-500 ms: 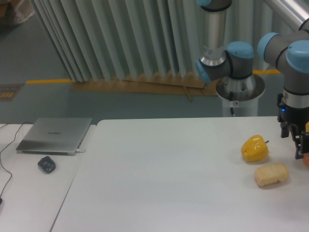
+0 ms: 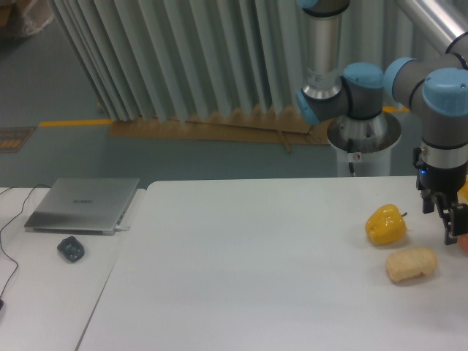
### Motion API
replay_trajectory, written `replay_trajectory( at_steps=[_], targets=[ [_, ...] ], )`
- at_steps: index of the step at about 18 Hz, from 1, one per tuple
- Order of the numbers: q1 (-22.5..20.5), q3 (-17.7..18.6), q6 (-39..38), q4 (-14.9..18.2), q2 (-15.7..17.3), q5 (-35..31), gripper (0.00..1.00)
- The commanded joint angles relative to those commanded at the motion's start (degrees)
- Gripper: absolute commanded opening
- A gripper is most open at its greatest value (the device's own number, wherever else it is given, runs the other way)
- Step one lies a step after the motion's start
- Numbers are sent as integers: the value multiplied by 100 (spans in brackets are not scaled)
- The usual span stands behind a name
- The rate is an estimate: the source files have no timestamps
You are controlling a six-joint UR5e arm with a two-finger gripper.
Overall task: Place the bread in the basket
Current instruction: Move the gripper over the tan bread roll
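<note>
The bread (image 2: 411, 264) lies free on the bench (image 2: 241, 278) at the lower right of the frame, below the pepper (image 2: 385, 224), while the tool (image 2: 447, 219), empty with fingers apparently parted, hangs just upper right, seemingly lining up a grasp.

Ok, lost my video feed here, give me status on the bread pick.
End effector above the table, empty, jaw state unclear. Bread untouched on table. Yellow pepper close beside it. No basket in view.
</note>
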State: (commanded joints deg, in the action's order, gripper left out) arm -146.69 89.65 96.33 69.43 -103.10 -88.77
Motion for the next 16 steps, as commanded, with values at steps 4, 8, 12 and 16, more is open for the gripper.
replay_trajectory(
  at_steps=[4,8,12,16],
  targets=[
    [0,0,-9,9,0,9,100],
    [0,-9,-9,9,0,9,100],
    [0,0,-9,9,-9,0,100],
    [9,9,-26,-9,-70,-9,100]
  ],
)
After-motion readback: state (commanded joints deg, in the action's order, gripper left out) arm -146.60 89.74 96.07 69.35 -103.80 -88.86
